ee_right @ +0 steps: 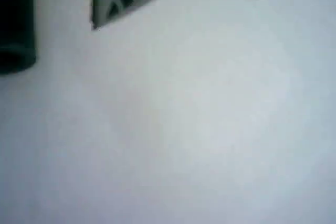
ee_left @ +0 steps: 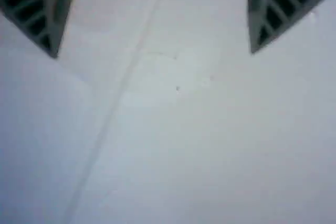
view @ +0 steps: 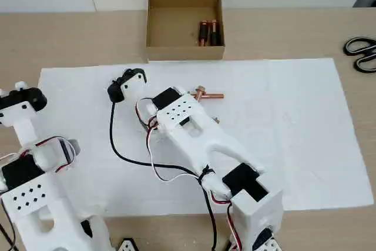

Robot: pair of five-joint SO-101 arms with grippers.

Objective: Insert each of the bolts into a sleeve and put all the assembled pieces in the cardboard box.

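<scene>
Left pincer: fingers spread wide, with paper seen between them. In the high view it sits at the sheet's left edge.

Right pincer: hangs over the left part of the sheet, near its far edge. Spread or pressed together: cannot tell. Its wrist view has a dark cylinder close by, too blurred to name.

Bolt: copper, flat on the paper. It lies to the right of the right pincer and apart from it, just beside the white shell of the right arm.

Box: on the table past the sheet's far edge. Two assembled pieces lie side by side near its right wall.

Scissors: far right of the table, off the paper.
</scene>
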